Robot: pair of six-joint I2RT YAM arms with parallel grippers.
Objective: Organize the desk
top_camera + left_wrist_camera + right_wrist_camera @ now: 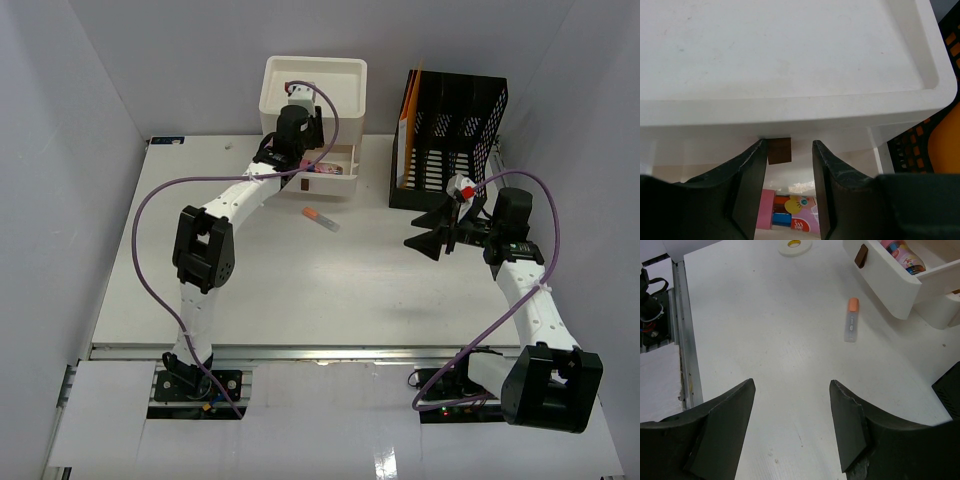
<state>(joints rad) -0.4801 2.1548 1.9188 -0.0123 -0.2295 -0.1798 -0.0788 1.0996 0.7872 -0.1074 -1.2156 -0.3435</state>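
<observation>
- Upper centre of the overhead view: a drawer unit (313, 100) stands at the back of the worktop (300, 300), with one drawer (335, 172) pulled forward and small items inside.
- Right of it stands a file rack (450, 140), with folders in its left compartment.
- Just before the open drawer, a capped tube (321, 219) lies alone on the worktop.
- The left hand (298, 160) is at the unit's front.
- The right hand (432, 235) is before the rack.

The desk (300, 290) — flat, white, level — metal rail (330, 352) along its near edge.
</observation>
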